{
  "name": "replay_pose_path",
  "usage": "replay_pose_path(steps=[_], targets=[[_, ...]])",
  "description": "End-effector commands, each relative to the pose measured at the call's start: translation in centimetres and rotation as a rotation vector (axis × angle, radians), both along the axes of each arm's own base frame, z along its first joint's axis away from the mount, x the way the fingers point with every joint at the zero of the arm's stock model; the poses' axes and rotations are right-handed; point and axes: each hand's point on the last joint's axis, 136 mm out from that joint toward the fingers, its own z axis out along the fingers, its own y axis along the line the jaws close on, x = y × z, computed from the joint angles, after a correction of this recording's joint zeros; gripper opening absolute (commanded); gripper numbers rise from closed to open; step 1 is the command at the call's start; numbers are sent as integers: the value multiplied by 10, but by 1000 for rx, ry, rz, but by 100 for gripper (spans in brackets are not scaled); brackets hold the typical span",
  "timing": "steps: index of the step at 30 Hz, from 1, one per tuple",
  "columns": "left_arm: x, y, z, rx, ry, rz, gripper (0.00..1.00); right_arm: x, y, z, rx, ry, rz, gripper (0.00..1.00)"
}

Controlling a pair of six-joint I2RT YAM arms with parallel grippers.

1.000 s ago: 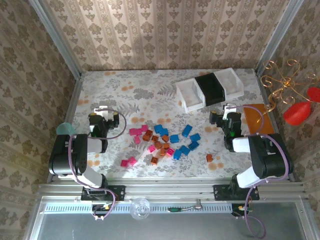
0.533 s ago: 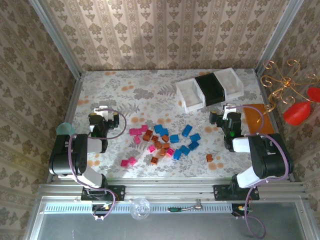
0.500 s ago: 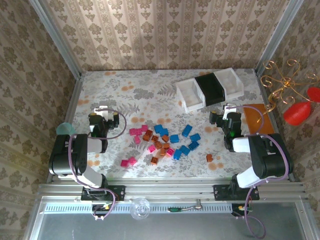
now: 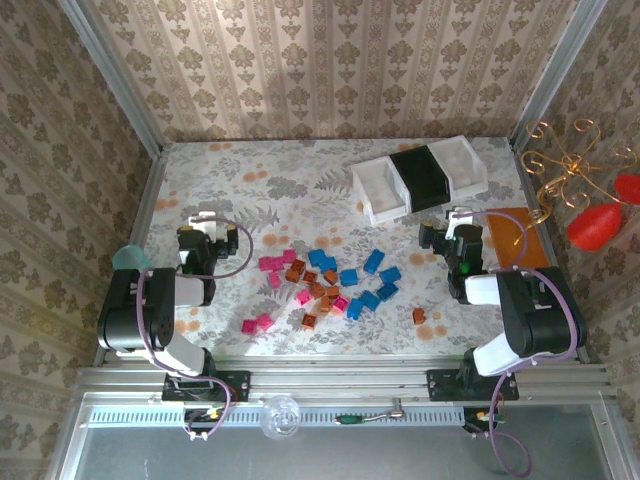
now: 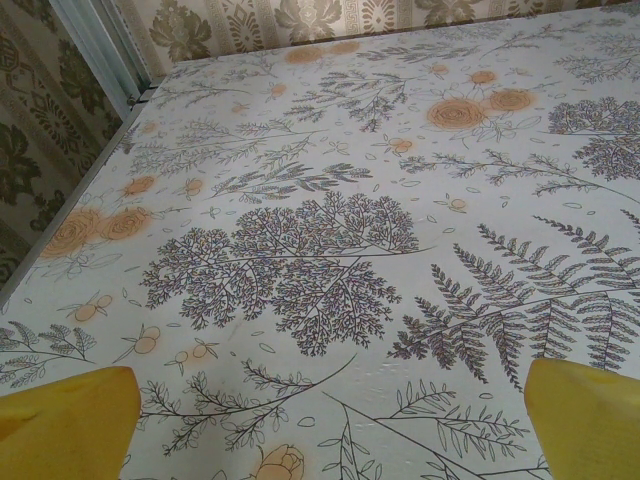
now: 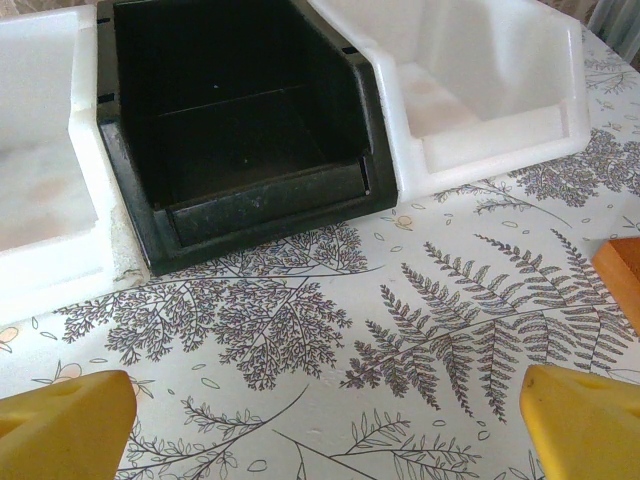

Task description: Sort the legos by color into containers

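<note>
Several pink, blue and orange-brown legos (image 4: 330,283) lie scattered mid-table between the two arms, one orange-brown lego (image 4: 419,316) apart at the right. Three containers sit at the back right: a white tray (image 4: 380,192), a black tray (image 4: 419,178) and another white tray (image 4: 459,165). In the right wrist view the black tray (image 6: 230,120) and the white tray (image 6: 480,90) are empty, just beyond my open right gripper (image 6: 325,425). My left gripper (image 5: 330,425) is open over bare tablecloth, left of the pile. In the top view the left gripper (image 4: 205,222) and right gripper (image 4: 455,222) hold nothing.
A flat orange-brown mat (image 4: 517,238) lies right of the right gripper, its corner (image 6: 622,275) at the right wrist view's edge. Patterned walls and a metal frame (image 5: 100,45) enclose the table. Red and gold ornaments (image 4: 590,215) hang outside at the right.
</note>
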Motion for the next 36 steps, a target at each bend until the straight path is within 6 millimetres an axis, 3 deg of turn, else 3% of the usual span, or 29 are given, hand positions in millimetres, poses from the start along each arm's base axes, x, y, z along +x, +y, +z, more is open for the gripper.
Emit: replay_pose_path(steps=[1, 20, 24, 28, 31, 36], targets=[[6, -3, 7, 12, -25, -21, 100, 9, -3, 13, -14, -43, -12, 100], [6, 5, 8, -6, -23, 12, 100, 9, -3, 12, -8, -39, -13, 100], [-9, 30, 26, -13, -89, 174, 100, 5, -16, 20, -9, -45, -91, 100], [-14, 34, 39, -11, -99, 194, 100, 3, -12, 29, -48, -56, -98, 100], [-20, 44, 53, -18, -109, 254, 100, 2, -21, 40, -42, 12, -167, 100], [-38, 87, 86, -157, -227, 572, 100, 2, -32, 72, -25, 30, -303, 100]])
